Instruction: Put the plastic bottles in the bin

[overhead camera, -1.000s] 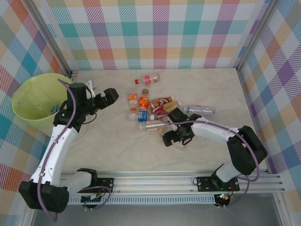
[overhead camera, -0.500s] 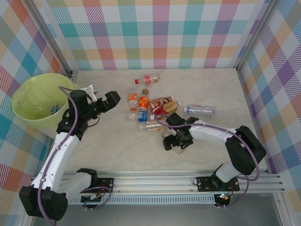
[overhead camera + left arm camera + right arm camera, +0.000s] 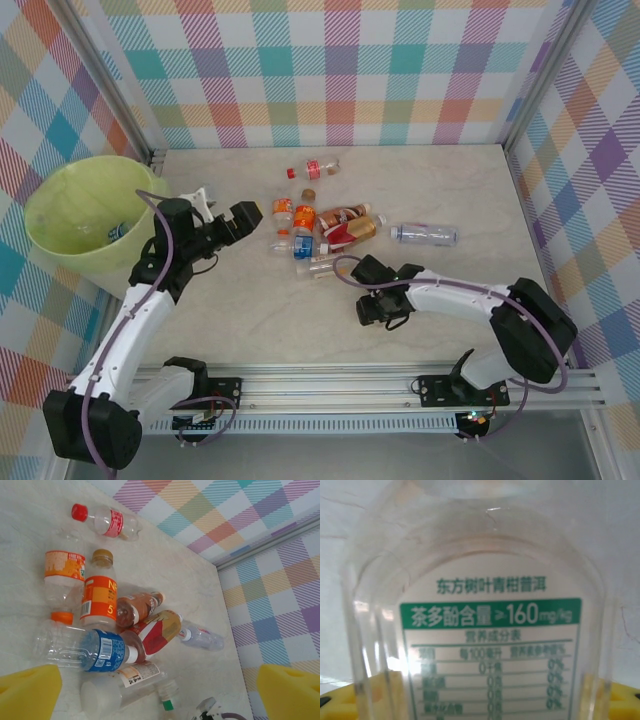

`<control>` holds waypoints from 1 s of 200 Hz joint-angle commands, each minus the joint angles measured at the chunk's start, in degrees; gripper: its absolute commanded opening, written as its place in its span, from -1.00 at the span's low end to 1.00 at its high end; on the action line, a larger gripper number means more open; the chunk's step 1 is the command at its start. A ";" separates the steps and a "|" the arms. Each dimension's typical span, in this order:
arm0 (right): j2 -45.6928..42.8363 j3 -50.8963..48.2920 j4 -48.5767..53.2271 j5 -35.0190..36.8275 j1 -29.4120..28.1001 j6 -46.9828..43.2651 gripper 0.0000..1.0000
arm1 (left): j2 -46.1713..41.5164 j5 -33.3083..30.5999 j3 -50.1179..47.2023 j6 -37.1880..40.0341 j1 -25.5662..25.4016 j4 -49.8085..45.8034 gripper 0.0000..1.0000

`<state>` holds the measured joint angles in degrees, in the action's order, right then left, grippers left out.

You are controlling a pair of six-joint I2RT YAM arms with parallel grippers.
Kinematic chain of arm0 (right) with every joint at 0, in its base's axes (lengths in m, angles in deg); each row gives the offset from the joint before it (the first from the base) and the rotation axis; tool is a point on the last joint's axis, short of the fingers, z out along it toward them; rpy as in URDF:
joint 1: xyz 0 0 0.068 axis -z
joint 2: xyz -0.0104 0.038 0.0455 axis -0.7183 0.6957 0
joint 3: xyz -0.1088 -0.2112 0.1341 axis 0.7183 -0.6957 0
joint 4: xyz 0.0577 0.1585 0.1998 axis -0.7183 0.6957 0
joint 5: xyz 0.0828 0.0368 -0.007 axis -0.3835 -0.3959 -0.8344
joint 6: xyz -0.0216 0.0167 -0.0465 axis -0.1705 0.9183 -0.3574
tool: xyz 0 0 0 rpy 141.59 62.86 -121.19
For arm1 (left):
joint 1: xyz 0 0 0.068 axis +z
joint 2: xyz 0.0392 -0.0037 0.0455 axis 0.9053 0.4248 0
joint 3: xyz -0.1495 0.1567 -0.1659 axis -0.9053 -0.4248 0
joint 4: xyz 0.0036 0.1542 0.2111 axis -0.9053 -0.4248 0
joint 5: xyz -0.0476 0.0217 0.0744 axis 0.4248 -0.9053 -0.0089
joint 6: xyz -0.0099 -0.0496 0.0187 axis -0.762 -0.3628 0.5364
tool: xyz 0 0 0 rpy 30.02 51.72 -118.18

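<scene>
Your left tool [image 3: 248, 214] hangs over the pale worktop [image 3: 240, 320], between the bin [image 3: 55, 195] and the pile of bottles [image 3: 318, 235]. It is open wide: in the left wrist view its yellow pads [image 3: 27, 692] sit far from each other at the two bottom corners. That view looks at the pile. An orange-label bottle [image 3: 62, 577] with an orange cap lies just beside a second orange bottle [image 3: 100, 595] with a gold cap. Below them lies a blue-label bottle [image 3: 97, 650], touching a red-and-gold bottle [image 3: 161, 629]. A brown bottle [image 3: 137, 607] lies just above that one. A white-label bottle [image 3: 132, 677] lies nearest to you. A red-cap bottle [image 3: 312, 168] lies alone farther back. A clear bottle [image 3: 425, 234] lies alone to the right of the pile. Your right tool [image 3: 380, 312] points down at the worktop, near the front of the pile. It holds a green-label bottle [image 3: 485, 615]. In the right wrist view this clear bottle stands very close, with a yellow pad [image 3: 337, 700] at each side of it. The bin stands at the far left, well apart from the pile. Its green bag is open at the top. Something small and bluish [image 3: 117, 232] lies at its bottom, too small to tell what it is.
</scene>
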<state>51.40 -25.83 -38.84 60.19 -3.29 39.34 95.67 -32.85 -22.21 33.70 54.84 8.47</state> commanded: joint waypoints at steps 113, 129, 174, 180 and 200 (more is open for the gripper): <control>-9.94 -4.09 -31.16 -6.97 -7.08 -6.22 0.09 | 8.81 13.40 -1.16 0.34 -11.18 4.74 0.99; -9.06 -3.74 -34.26 -9.00 -7.43 -6.65 0.09 | 10.21 13.81 -0.51 1.01 -12.11 3.59 0.97; -4.23 0.12 -38.78 -15.88 -8.24 -9.45 0.09 | 13.84 12.60 2.37 3.84 -15.26 0.16 0.91; -3.63 0.41 -39.33 -16.48 -8.20 -9.60 0.09 | 14.05 11.35 2.72 4.17 -15.43 -0.37 0.91; -2.36 0.96 -41.81 -18.48 -8.34 -9.74 0.10 | 14.49 8.12 2.72 4.37 -15.55 -0.84 0.90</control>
<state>47.96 -27.22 -74.75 46.40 -11.18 31.60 109.75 -21.44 -21.47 35.80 39.87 9.58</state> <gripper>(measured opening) 0.580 0.953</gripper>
